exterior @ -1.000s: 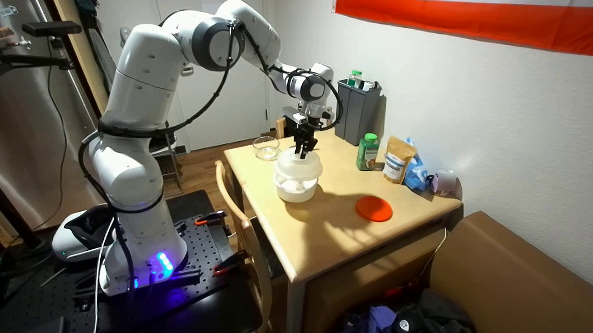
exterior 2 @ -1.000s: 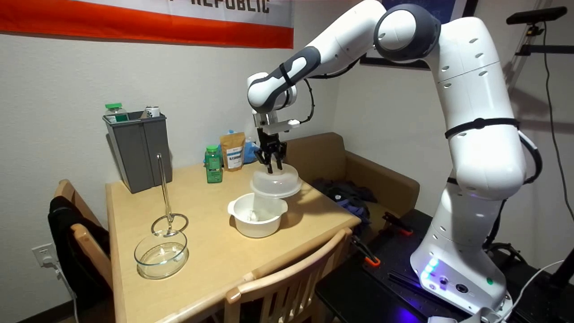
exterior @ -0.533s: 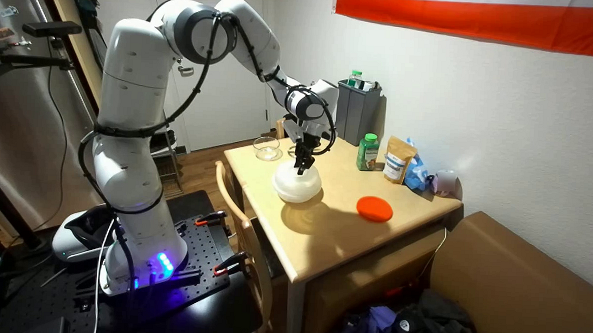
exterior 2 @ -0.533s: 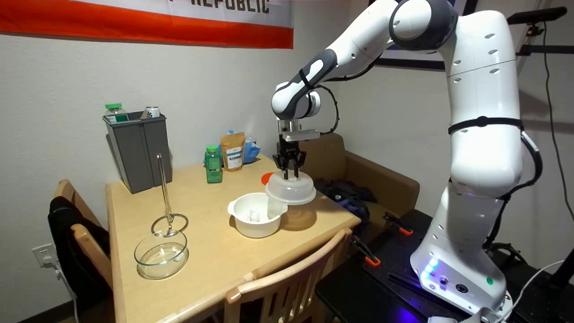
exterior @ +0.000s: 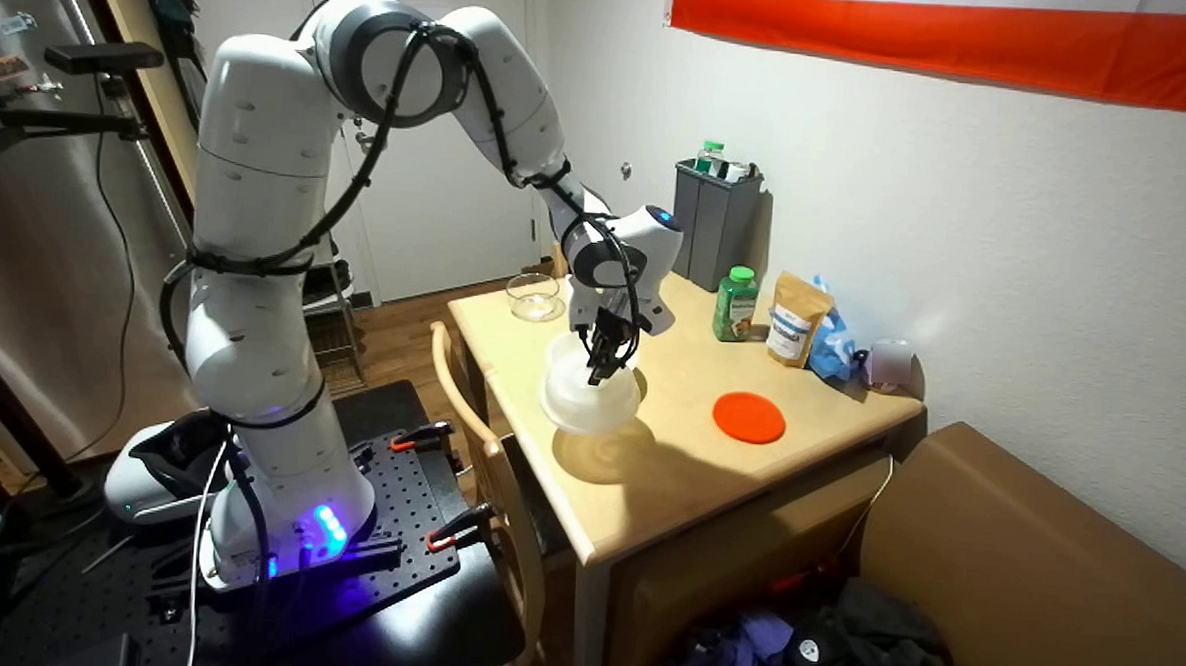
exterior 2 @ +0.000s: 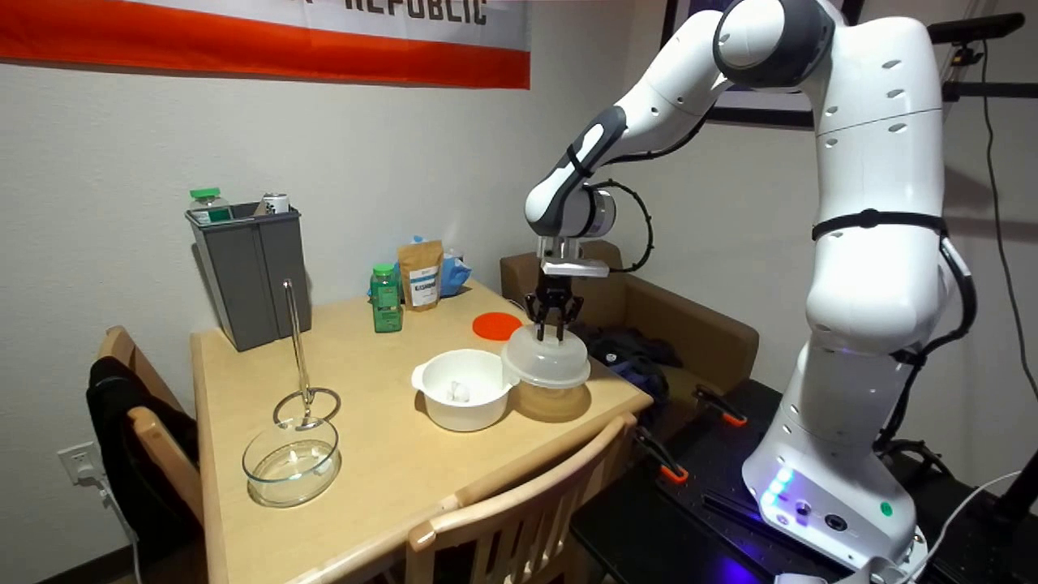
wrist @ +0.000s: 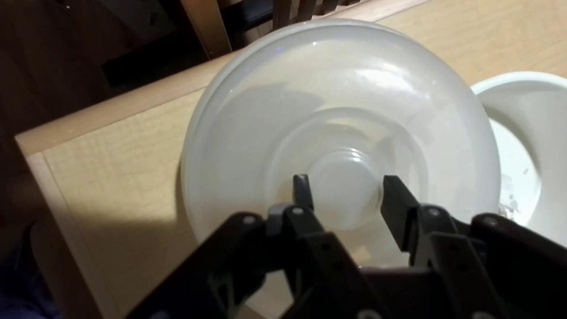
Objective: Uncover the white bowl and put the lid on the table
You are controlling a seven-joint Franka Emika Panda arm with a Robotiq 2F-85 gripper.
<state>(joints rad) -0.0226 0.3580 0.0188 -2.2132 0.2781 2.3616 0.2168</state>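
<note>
White bowl is uncovered, and its lid hangs beside it

The white bowl stands upright on the pale wood tabletop. A little white thing lies inside it – too small to tell what it is. Just beside the bowl is the lid, round, cloudy and a bit see-through. It hangs dome side up over the tabletop, near a corner, with a round shadow under it. In an exterior view its edge passes in front of a bit of the bowl, and it is hard to tell if the two touch.

The gripper points down at the middle of the lid. Its jaws are squeezed on the round knob on top, one on each side, and they hold the lid up – the wrist view shows this best. A big white arm bends over the tabletop, and blue lights glow at its foot.

A flat orange-red disc lies on the tabletop, near the lid but apart from it. By the wall stand a green bottle, a brown bag and a grey bin. A glass bowl and a shiny metal stand are well apart from the lid.
</note>
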